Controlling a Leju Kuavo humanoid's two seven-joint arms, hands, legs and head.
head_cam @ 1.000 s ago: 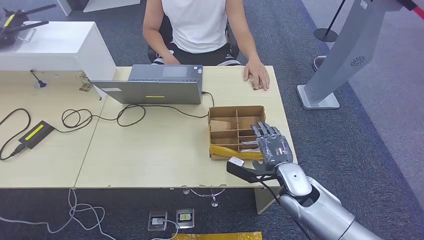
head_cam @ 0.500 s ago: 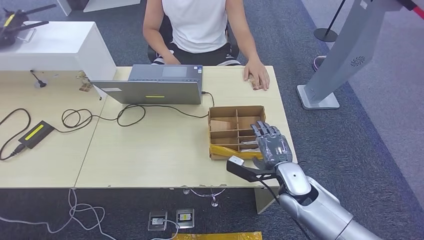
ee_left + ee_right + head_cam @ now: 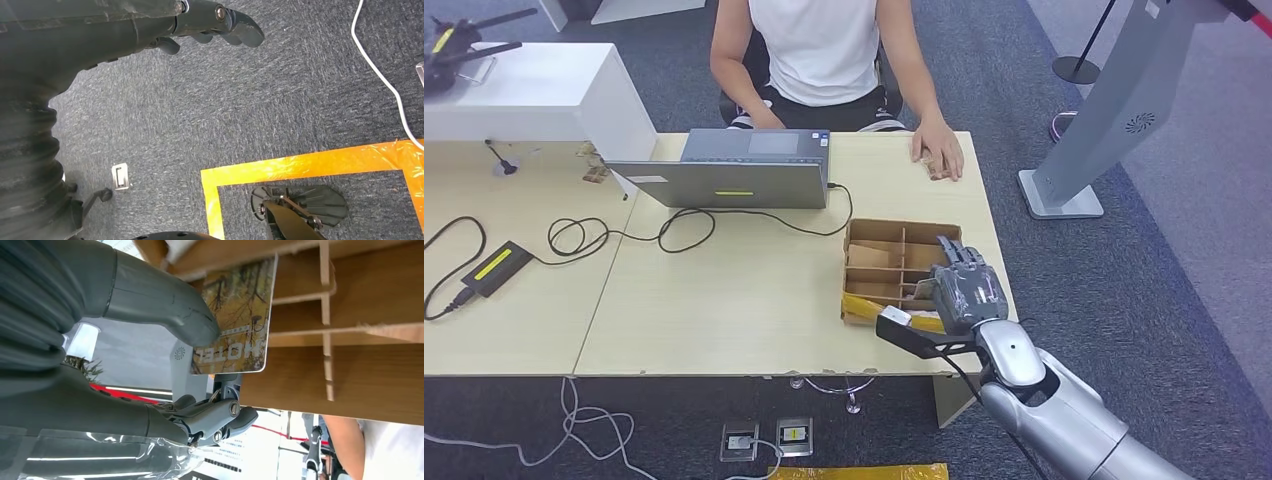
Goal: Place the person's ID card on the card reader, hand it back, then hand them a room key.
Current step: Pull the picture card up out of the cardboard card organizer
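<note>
My right hand (image 3: 965, 287) reaches into the near right part of a divided cardboard box (image 3: 876, 236) on the table's right side. In the right wrist view its thumb (image 3: 165, 302) presses on a room key card (image 3: 241, 310) printed with trees and the word HOTEL, standing in a compartment, and the darker fingers (image 3: 215, 419) curl behind it. My left hand (image 3: 210, 20) hangs over grey carpet with loosely bent fingers, holding nothing. The person (image 3: 824, 50) sits at the far side, one hand (image 3: 939, 155) flat on the table. The black power adapter (image 3: 494, 267) lies far left.
A grey laptop (image 3: 734, 180) stands open at the table's far middle, with black cables (image 3: 624, 235) trailing left. A white box (image 3: 534, 95) sits at the back left. A grey kiosk stand (image 3: 1104, 110) rises on the carpet to the right.
My right hand has closed its fingers at the box. The box has shifted and tilted slightly under it. The person has stayed still.
</note>
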